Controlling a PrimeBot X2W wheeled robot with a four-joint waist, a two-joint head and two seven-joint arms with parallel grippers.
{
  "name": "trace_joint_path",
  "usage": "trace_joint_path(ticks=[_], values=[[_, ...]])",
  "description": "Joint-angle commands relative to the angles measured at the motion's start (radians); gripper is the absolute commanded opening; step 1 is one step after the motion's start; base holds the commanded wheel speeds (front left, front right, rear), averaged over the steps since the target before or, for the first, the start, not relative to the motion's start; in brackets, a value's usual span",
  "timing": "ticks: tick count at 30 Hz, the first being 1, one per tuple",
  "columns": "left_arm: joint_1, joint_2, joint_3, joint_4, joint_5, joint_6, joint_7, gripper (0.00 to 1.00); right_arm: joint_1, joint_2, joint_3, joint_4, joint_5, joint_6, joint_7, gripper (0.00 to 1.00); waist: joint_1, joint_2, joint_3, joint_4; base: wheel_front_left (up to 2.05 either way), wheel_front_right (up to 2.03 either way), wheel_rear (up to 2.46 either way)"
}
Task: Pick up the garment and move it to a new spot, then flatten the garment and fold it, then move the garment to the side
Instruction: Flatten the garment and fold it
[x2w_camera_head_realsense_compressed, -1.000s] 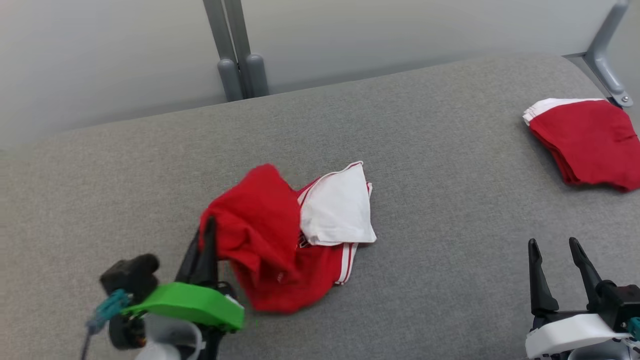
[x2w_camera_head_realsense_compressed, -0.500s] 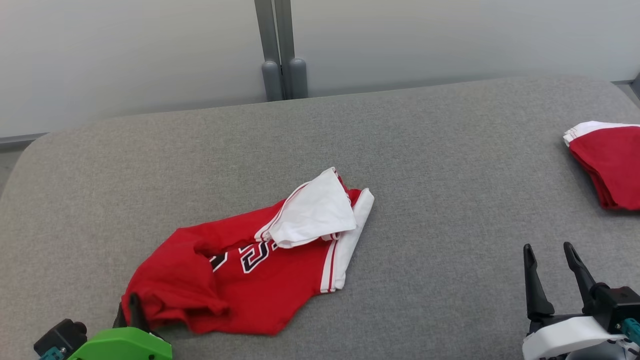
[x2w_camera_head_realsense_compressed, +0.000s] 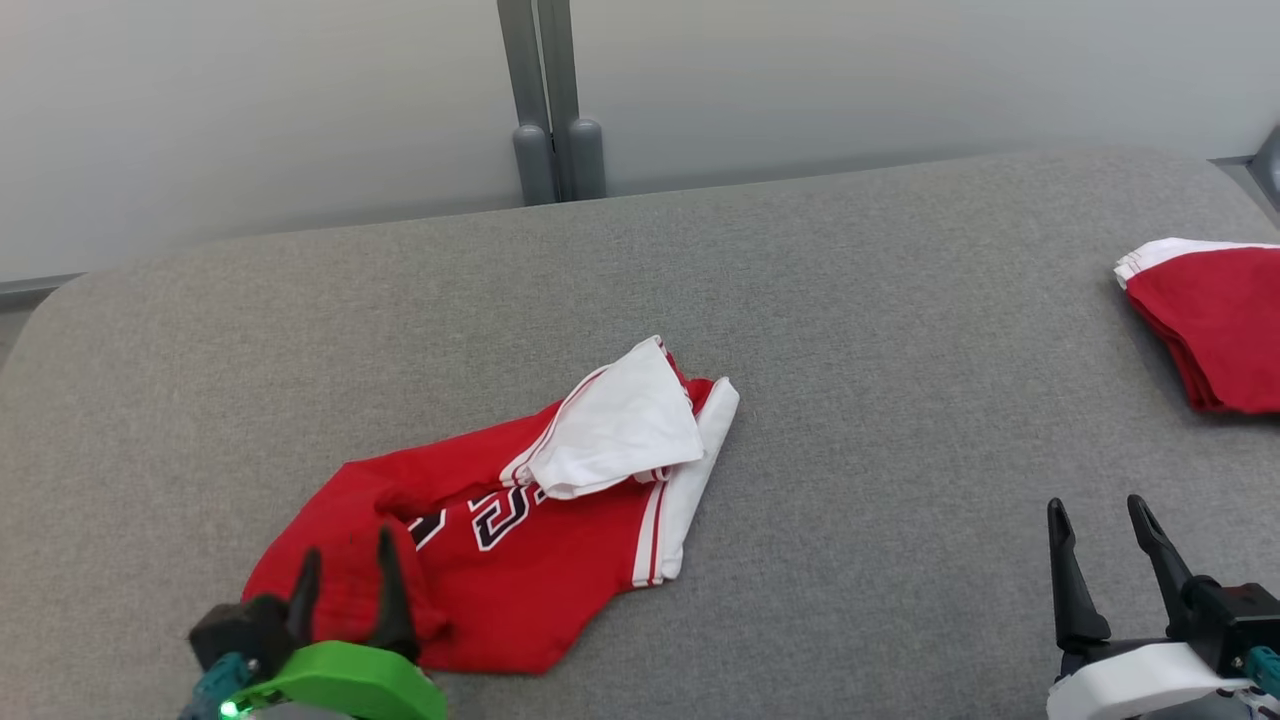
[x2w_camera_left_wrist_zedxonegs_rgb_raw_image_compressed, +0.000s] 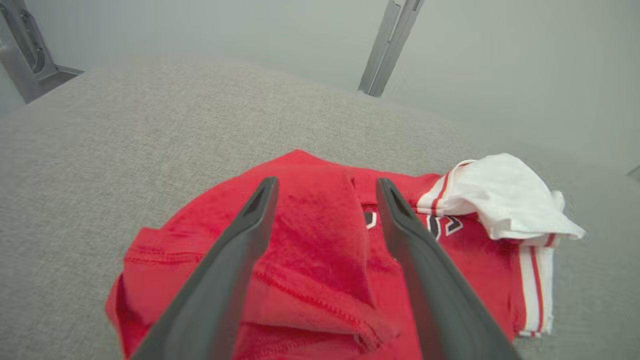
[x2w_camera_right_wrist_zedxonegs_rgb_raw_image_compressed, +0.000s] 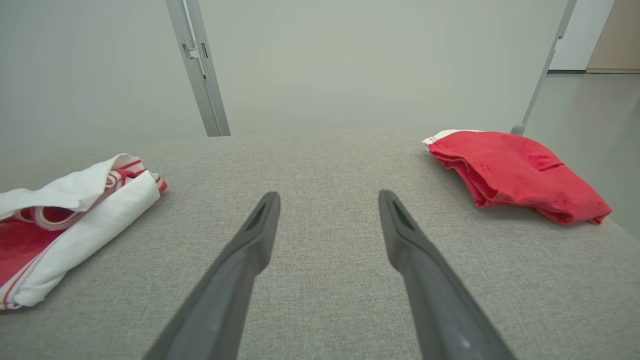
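Note:
A red garment (x2w_camera_head_realsense_compressed: 540, 560) with white trim and dark lettering lies crumpled on the grey padded table (x2w_camera_head_realsense_compressed: 860, 330), left of centre. A white part is folded back over its far right end (x2w_camera_left_wrist_zedxonegs_rgb_raw_image_compressed: 500, 200). My left gripper (x2w_camera_head_realsense_compressed: 345, 565) is open just above the garment's near left end, holding nothing; a raised red fold (x2w_camera_left_wrist_zedxonegs_rgb_raw_image_compressed: 320, 235) lies between its fingers in the left wrist view. My right gripper (x2w_camera_head_realsense_compressed: 1100, 525) stands open over bare table at the lower right, well clear of the garment (x2w_camera_right_wrist_zedxonegs_rgb_raw_image_compressed: 65, 210).
A folded stack of red and white garments (x2w_camera_head_realsense_compressed: 1210, 320) sits at the table's far right edge (x2w_camera_right_wrist_zedxonegs_rgb_raw_image_compressed: 515, 172). Grey metal posts (x2w_camera_head_realsense_compressed: 545, 110) rise behind the table's far edge, against a pale wall.
The left gripper dragged the garment's end toward the near left, spreading it out, then opened and let it go. The head camera shifted. The right gripper stayed open.

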Motion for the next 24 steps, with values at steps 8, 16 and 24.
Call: trace_joint_path(ticks=[8,16,24], values=[[0.017,0.009,-0.14,0.011,0.112,0.078,0.162,1.0,-0.024,0.006,0.015,-0.006,0.009,0.0,-0.003,1.0,0.0,0.0,0.017,-0.039,0.0,0.0,0.0],[0.025,0.059,-0.126,0.108,0.093,0.067,0.208,0.0,-0.019,0.006,-0.007,-0.008,0.01,0.0,-0.003,1.0,0.0,0.0,0.03,-0.049,0.0,0.0,0.0],[0.039,0.047,-0.046,-0.049,-0.029,0.023,0.208,0.0,-0.03,0.013,-0.015,-0.008,0.01,0.0,-0.003,1.0,0.0,0.0,0.029,-0.037,0.0,0.0,0.0]])
